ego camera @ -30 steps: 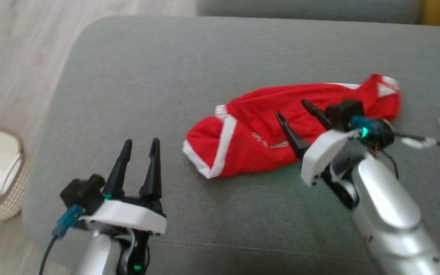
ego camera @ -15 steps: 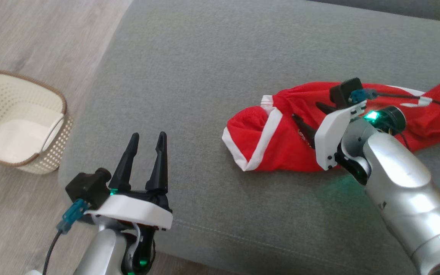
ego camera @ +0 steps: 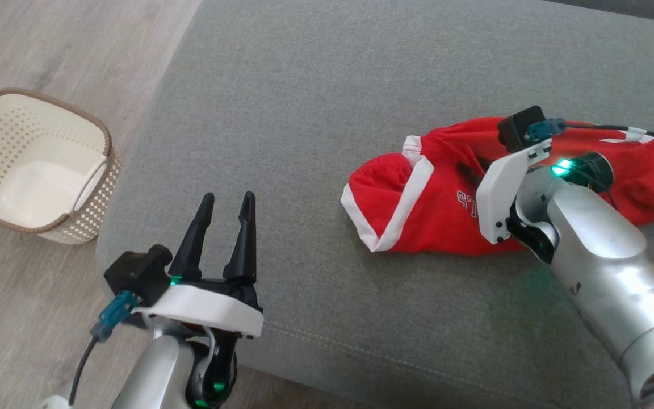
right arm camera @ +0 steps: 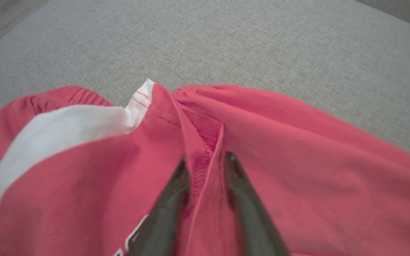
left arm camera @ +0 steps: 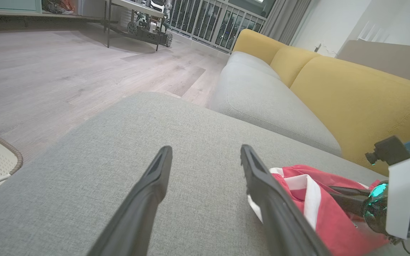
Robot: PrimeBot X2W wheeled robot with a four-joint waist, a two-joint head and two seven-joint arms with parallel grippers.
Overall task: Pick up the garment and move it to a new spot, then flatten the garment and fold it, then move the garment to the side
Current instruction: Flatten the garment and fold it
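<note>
The red garment (ego camera: pixel 418 210), white-trimmed, lies crumpled at three o'clock on the grey cushion (ego camera: pixel 304 113). Light and limp, I judge, and best taken at a raised fold. My right hand (right arm camera: pixel 206 160) straddles one, cloth between its fingers; whether it grips I cannot tell. My left hand (ego camera: pixel 227 201) is spread.

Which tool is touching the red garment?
The right tool, dark fingers either side of a fold in the red, white-striped garment; the left tool sits open above grey cushion.
</note>
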